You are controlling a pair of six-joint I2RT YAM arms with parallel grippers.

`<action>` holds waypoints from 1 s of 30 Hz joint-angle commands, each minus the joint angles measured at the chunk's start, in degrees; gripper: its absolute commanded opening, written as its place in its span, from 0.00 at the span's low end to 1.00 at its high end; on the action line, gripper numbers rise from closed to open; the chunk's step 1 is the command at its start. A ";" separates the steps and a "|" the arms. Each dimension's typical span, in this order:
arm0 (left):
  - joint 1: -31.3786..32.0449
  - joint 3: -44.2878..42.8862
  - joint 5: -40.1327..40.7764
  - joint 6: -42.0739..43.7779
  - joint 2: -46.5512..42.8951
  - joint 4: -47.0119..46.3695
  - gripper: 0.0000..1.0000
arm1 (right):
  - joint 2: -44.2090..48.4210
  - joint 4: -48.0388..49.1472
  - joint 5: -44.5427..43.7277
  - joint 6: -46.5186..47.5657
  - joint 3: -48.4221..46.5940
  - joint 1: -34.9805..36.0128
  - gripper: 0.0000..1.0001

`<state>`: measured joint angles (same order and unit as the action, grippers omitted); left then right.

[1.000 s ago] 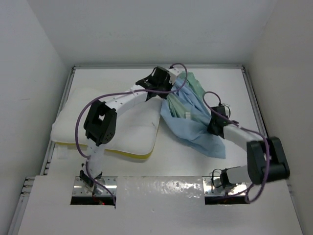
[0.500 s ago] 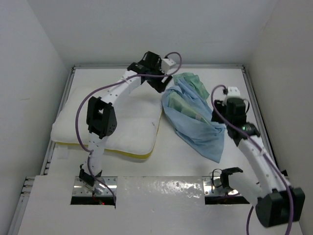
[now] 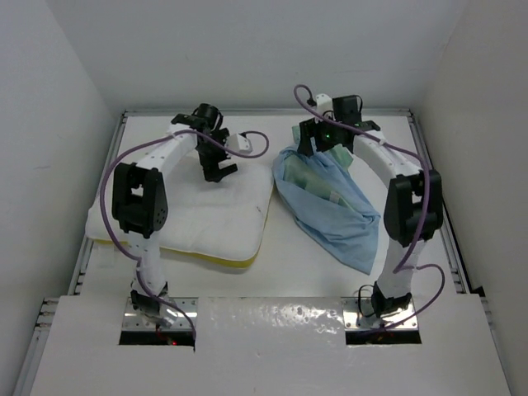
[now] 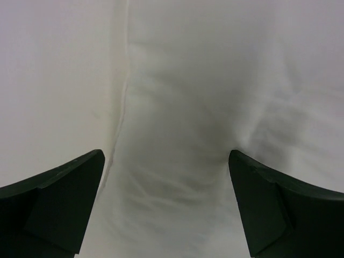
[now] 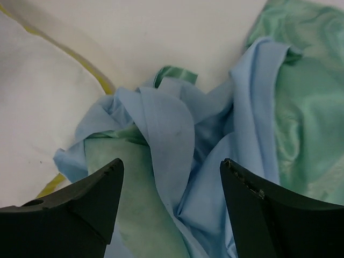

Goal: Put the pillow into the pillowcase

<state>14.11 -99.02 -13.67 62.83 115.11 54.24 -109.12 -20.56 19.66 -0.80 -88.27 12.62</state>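
Pillow left on table; pillowcase right.

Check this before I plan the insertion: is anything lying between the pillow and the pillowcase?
Nothing visible does. The pillow and pillowcase lie side by side with no other thing between them. The pillowcase is crumpled, though, its folds bunched at the side nearest the pillow, and no open mouth shows.

The left arm hid part of the far edge of the pillow. The right arm covered the far end of the pillowcase, whose opening was lost in folds.
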 commanded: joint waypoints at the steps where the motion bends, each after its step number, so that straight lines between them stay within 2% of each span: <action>1: 1.62 -3.02 -4.79 7.40 3.88 4.82 1.00 | -1.35 -3.62 3.81 4.48 -3.05 1.70 0.71; 5: 2.50 4.78 -0.67 3.55 5.13 -4.20 1.00 | -2.32 1.30 1.44 1.96 -0.16 2.41 0.68; 6: 2.68 8.20 1.43 2.31 4.86 -7.10 1.00 | -2.67 2.79 -0.22 1.42 1.07 2.41 0.63; 8: 2.59 10.51 2.59 0.37 4.25 -12.74 0.91 | -3.29 5.08 -2.60 0.19 1.26 2.41 0.60; 9: 2.59 11.82 3.03 -0.07 3.98 -14.32 0.73 | -3.64 5.35 -4.52 -0.77 0.74 2.23 0.57; 11: 2.59 12.10 2.69 -0.78 3.72 -14.25 0.49 | -4.43 5.44 -4.37 -1.48 -0.67 2.14 0.56; 12: 2.50 12.01 2.08 -0.95 3.72 -13.46 0.07 | -4.69 4.48 -3.58 -1.49 -1.29 2.14 0.56; 13: 2.50 12.10 1.90 -2.87 3.54 -13.54 0.00 | -4.96 3.86 -2.53 -1.49 -1.81 2.06 0.58; 16: 1.98 12.19 -0.12 -5.07 1.53 -11.53 0.00 | -4.61 2.45 -0.41 -1.22 -1.91 2.06 0.60; 25: 0.57 17.37 -0.56 -6.40 -15.78 -7.75 0.00 | -0.04 3.94 -2.35 0.27 7.40 0.56 0.57; 30: 0.74 17.37 -2.32 -6.93 -18.25 -1.60 0.00 | 1.80 6.75 -2.26 -0.52 10.40 -0.14 0.55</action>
<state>15.27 -81.58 -13.76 57.10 100.20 48.77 -111.50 -17.85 17.12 -1.34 -78.46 13.13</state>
